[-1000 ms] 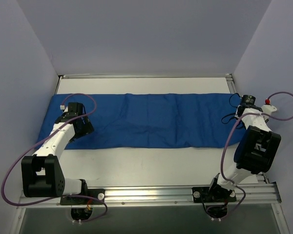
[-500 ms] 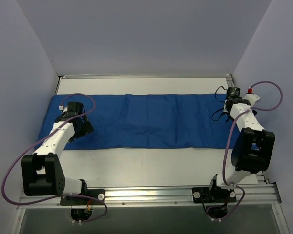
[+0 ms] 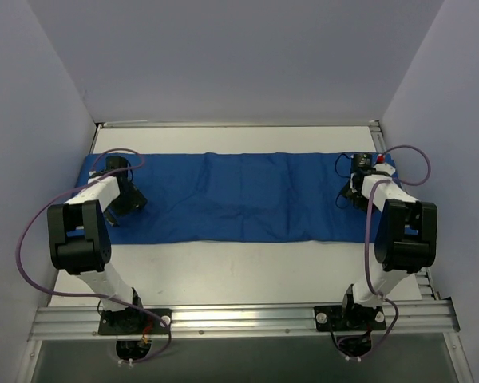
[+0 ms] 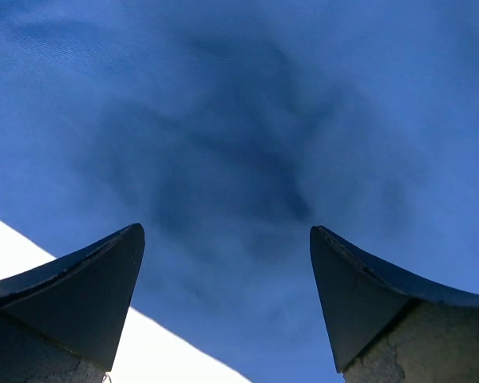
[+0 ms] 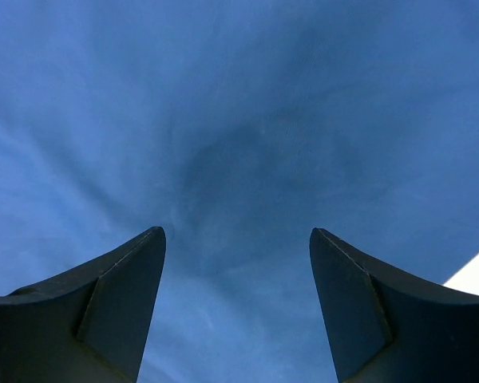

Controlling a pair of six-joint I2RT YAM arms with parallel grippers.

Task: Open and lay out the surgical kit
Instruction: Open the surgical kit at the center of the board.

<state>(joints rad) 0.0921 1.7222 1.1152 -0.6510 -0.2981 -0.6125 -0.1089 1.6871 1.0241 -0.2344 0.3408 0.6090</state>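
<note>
The surgical kit shows only as its royal-blue cloth wrap [image 3: 239,197], a long folded strip across the table; whatever lies inside is hidden. My left gripper [image 3: 126,197] hangs over the strip's left end, and in the left wrist view it [image 4: 227,233] stands open above blue cloth [image 4: 247,136] with nothing between the fingers. Over the right end of the strip is my right gripper [image 3: 353,190]. Its wrist view shows it [image 5: 238,233] open too, empty, close over the cloth [image 5: 223,120].
White table [image 3: 239,267] lies in front of the strip and a narrower band [image 3: 239,140] behind it. Grey walls close in on both sides. A metal rail [image 3: 239,319] carries both arm bases at the near edge.
My right gripper has opened, and its arm swung left from the table's right edge onto the cloth's right end. The left arm has reached forward and down, its gripper staying over the left end.
</note>
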